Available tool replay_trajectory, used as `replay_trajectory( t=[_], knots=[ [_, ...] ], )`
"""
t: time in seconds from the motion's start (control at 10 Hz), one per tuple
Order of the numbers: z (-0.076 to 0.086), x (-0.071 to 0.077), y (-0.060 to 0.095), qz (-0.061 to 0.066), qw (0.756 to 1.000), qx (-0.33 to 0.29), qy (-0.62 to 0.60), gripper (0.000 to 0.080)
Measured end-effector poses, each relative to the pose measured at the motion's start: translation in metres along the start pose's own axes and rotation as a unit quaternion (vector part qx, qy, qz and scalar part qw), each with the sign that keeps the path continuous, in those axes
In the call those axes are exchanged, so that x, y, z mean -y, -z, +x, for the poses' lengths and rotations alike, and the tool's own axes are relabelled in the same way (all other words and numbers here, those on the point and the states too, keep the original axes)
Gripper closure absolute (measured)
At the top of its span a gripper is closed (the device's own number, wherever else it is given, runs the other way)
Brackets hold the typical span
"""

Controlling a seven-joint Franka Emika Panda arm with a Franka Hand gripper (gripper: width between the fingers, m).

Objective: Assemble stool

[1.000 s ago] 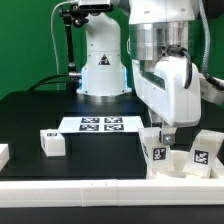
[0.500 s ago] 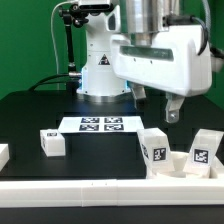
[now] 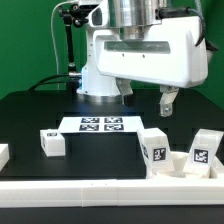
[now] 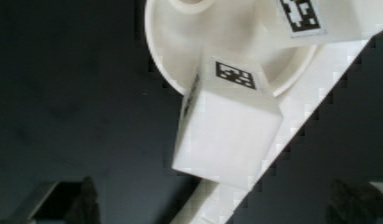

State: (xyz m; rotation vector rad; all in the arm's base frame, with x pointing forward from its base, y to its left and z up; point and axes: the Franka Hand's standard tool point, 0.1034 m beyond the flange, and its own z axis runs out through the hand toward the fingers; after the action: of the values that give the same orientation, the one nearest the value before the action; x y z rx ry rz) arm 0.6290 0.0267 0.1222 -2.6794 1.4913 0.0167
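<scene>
Hovering at the exterior view's right, the pincer is hanging wide and empty above the seat, which is lying on the tabletop. A leg is standing on the seat, probably only loosely seated; an off-centre descent would risk clipping and toppling it.

White leg; black-and-white, seemingly checked tag

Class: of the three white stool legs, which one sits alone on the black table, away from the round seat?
The leg on the exterior view's left, beside the marker board; the other two stand at the seat.
</scene>
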Motion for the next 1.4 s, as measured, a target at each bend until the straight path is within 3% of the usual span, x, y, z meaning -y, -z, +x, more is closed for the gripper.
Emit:
replay_trajectory(
  t=[0.1,0.2,0.3,0.5,0.9,1.0,1.2,1.4],
  knots=[
    [-0.001,-0.002,-0.001,-0.01,0.999,0.001,0.037,0.015],
    [-0.003,-0.007,-0.001,-0.028,0.994,0.007,0.101,0.015],
    [0.001,-0.014,-0.001,-0.035,0.987,0.014,0.159,0.015],
    [0.026,-0.034,0.003,-0.032,0.978,0.019,0.203,0.015],
    [0.023,-0.033,0.0,-0.035,0.977,0.019,0.208,0.015],
    [0.025,-0.037,-0.004,-0.043,0.956,0.02,0.29,0.015],
    [0.058,-0.069,-0.011,-0.042,0.92,0.032,0.388,0.015],
    [0.093,-0.1,-0.02,-0.043,0.905,0.037,0.421,0.015]
  ],
)
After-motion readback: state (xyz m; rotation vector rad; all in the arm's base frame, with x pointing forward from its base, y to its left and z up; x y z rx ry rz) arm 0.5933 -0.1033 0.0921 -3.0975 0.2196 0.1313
